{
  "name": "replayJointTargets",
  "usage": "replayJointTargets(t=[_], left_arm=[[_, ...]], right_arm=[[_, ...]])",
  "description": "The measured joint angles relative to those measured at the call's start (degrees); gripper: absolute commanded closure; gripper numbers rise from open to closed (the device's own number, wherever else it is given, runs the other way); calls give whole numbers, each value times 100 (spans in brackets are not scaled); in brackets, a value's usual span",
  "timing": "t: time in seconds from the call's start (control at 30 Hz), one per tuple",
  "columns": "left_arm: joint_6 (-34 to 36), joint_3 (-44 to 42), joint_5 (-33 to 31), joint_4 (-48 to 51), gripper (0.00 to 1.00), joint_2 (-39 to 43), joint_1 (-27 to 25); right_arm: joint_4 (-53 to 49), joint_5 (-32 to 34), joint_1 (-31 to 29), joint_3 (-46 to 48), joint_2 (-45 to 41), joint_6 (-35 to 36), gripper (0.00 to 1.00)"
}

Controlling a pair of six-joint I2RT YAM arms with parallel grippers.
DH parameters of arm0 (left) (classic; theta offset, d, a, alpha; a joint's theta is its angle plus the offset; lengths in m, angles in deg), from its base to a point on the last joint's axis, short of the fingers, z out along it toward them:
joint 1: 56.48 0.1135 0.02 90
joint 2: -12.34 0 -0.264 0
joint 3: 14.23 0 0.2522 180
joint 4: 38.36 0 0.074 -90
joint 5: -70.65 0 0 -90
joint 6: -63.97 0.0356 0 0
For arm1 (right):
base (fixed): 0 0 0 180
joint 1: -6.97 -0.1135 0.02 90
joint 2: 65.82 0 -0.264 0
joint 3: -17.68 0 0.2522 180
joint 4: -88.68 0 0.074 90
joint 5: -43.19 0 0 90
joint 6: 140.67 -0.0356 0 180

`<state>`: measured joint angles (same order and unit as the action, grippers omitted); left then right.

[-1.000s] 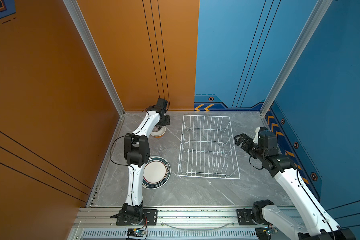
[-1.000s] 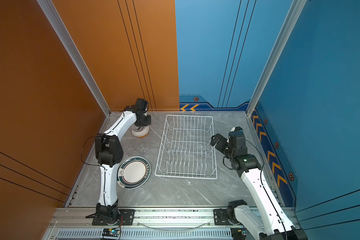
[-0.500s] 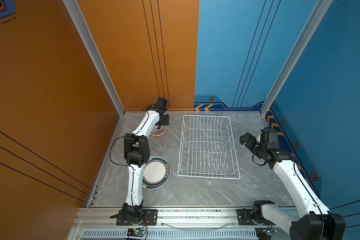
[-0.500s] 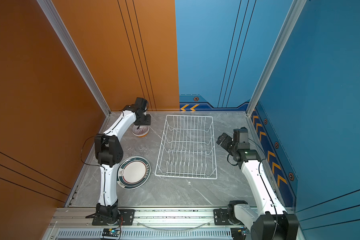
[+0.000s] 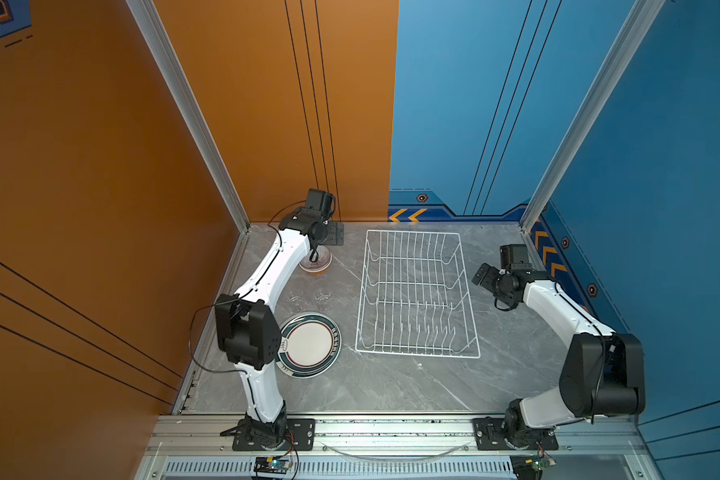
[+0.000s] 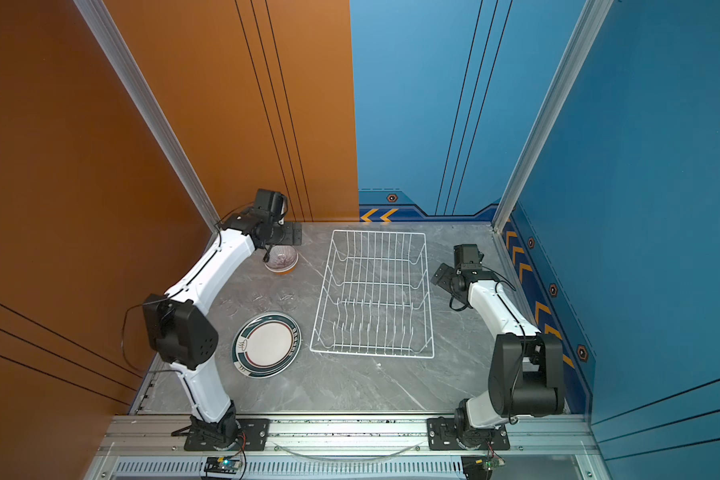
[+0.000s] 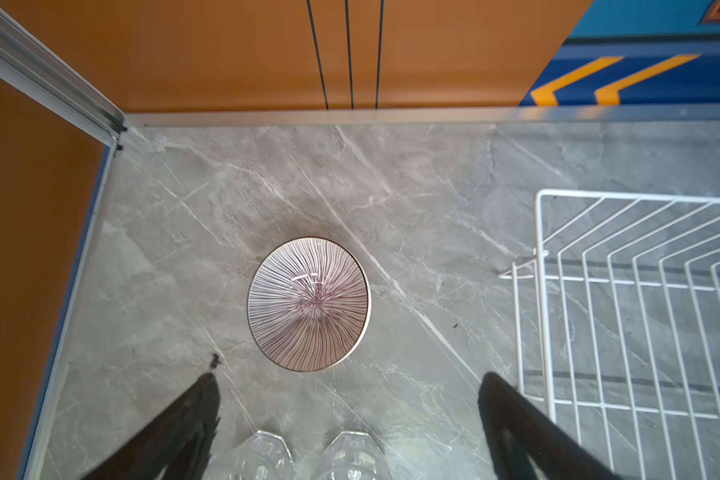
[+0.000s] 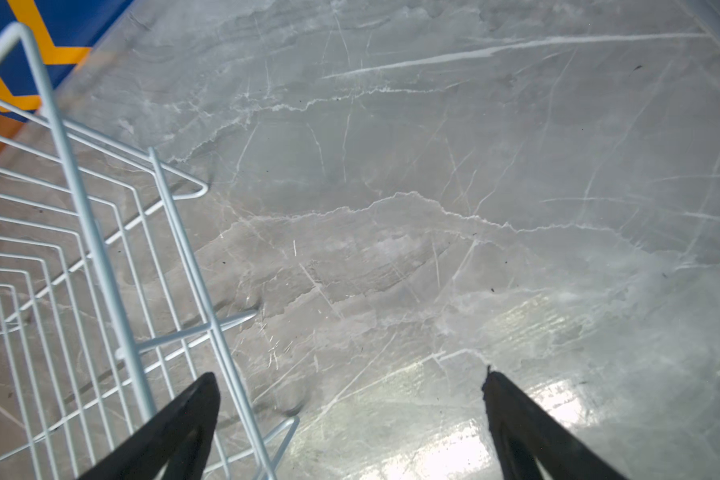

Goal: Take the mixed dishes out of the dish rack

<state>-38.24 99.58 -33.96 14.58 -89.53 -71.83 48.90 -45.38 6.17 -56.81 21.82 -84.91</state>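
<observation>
The white wire dish rack (image 5: 416, 295) sits mid-frame on the marble desk (image 5: 391, 386) in both top views. To its left stand a teal-rimmed plate (image 5: 308, 345), three clear glass cups (image 5: 323, 296) and a ribbed bowl (image 5: 316, 261) nested in an orange bowl (image 5: 317, 272). The left wrist view shows only the ribbed pattern, with the orange hidden. The left tool (image 7: 350, 375) hangs wide near that bowl, gripping nothing. The right tool (image 8: 350, 372), equally wide, hovers beside the rack's edge.
</observation>
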Motion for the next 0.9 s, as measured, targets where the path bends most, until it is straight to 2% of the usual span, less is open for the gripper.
replayJointTargets(t=[0.13,0.33,0.53,0.77,0.9], left_arm=[[0,-1530,-341,-962,2,1207,11],[-111,-2970,-623,-1853,2,1978,343],[-247,-3602,-634,-2275,2,2118,752],[-321,-3781,-621,-2568,2,2122,787],[-328,-4256,-614,-2920,2,2269,833]], right_arm=[[11,173,-236,-293,376,87,0],[26,444,-570,-739,767,98,0],[55,439,-807,-892,1058,81,0],[37,326,-1060,-1311,1303,83,0],[13,308,-1209,-1502,1349,83,0]])
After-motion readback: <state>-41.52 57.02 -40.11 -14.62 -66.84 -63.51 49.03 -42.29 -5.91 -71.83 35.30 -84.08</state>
